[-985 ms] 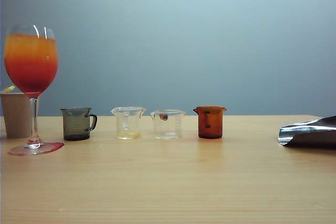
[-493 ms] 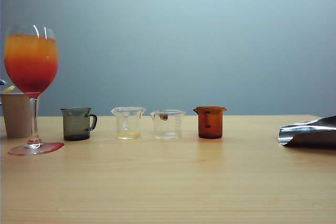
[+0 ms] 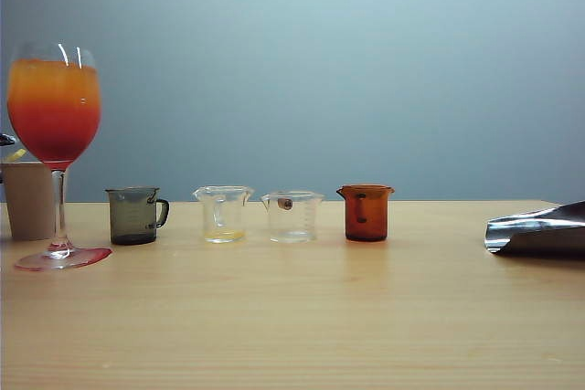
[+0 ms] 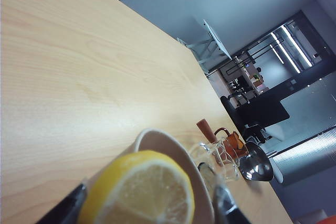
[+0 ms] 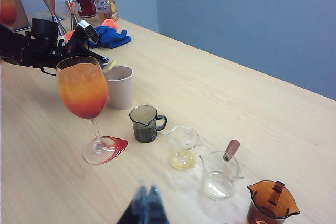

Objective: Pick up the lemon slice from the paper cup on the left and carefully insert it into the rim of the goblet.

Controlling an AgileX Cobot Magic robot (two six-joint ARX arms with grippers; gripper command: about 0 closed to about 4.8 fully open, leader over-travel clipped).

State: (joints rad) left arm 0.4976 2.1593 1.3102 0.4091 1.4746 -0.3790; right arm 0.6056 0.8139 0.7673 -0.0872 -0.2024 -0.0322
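Light wood table (image 3: 302,317), grey-blue wall; left gripper (image 4: 147,211) jaws apart around lemon slice (image 4: 139,190) in paper cup (image 4: 163,142), right gripper (image 5: 144,208) together

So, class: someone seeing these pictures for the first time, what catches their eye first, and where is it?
The tall clear goblet of orange-to-red drink stands far left on the wooden table. Behind it, the pale-yellow lemon slice sits in the beige paper cup, with the open left gripper around it. The right gripper hovers shut over the front right.

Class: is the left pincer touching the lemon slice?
Cannot tell. The left wrist view shows the left pincer open around the lemon slice, with no plain gap or contact.
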